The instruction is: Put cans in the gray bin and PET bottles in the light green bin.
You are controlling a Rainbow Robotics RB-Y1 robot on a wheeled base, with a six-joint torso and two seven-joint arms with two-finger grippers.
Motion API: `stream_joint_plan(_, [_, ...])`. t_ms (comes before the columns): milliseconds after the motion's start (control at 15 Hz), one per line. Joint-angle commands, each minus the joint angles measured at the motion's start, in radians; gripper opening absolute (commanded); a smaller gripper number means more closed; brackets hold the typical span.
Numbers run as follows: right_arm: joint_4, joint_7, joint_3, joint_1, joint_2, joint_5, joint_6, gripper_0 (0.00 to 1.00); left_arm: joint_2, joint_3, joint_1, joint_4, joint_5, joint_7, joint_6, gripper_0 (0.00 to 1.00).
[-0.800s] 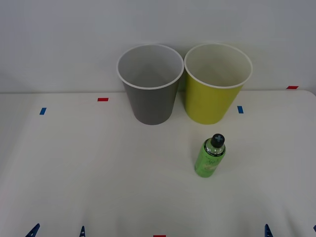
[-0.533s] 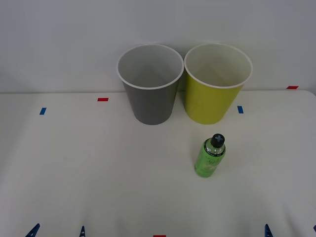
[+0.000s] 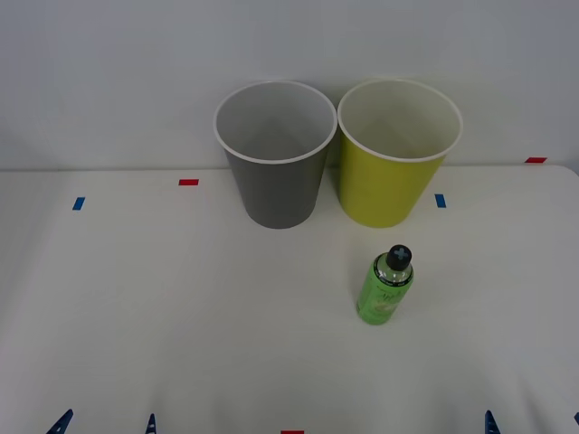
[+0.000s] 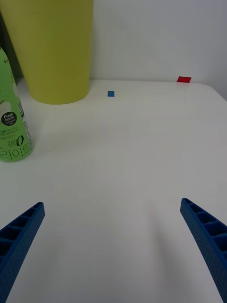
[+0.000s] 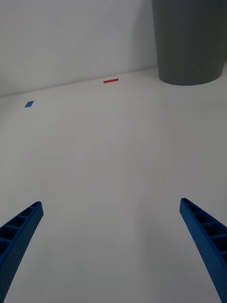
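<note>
A small green-labelled PET bottle [image 3: 384, 287] with a black cap stands upright on the white table, in front of the light green bin [image 3: 396, 154]; the bottle [image 4: 12, 125] and that bin [image 4: 54, 47] also appear in the right wrist view. The gray bin [image 3: 274, 155] stands beside the green one, on its left, and its wall [image 5: 191, 40] appears in the left wrist view. My left gripper [image 3: 104, 423] and right gripper [image 3: 534, 420] sit at the table's near edge, both open and holding nothing. Only their blue fingertips [image 3: 60, 421] peek in at the bottom of the front view.
Small red tape marks [image 3: 188, 182] and blue tape marks [image 3: 79, 203] dot the white table [image 3: 181, 298]. A pale wall rises right behind the bins. A red mark [image 3: 292, 431] lies at the near edge, midway between the arms.
</note>
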Motion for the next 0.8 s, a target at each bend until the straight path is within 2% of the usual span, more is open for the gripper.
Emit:
stream_joint_plan(67, [0.0,0.0,0.0,0.0,0.0,0.0,0.0,1.0,0.0,0.0,0.0,0.0,0.0,0.0,0.0,1.0])
stream_joint_plan(800, [0.0,0.0,0.0,0.0,0.0,0.0,0.0,1.0,0.0,0.0,0.0,0.0,0.0,0.0,0.0,1.0])
